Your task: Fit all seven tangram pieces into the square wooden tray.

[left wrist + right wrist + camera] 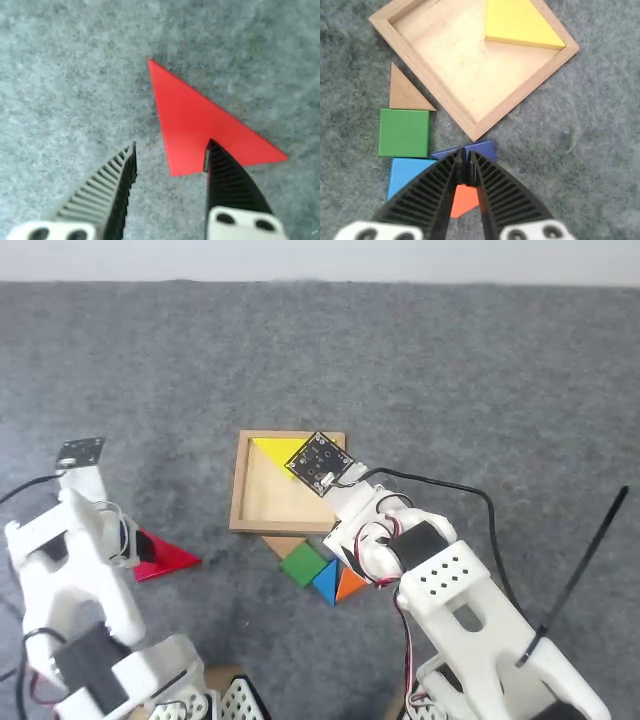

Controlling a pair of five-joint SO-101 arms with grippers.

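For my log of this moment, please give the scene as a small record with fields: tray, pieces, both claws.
Tray: wooden tray holds one piece, the yellow triangle, in a corner.
Beside tray: brown triangle, green square, light blue piece, dark blue piece, orange piece.
Apart from tray: red triangle.
Left claw: open, over the red triangle's edge.
Right claw: shut, above the dark blue and orange pieces.
Placed: one of seven.

Grey fuzzy cloth (480, 370) spreads underneath; a pale wall (320, 260) runs behind.
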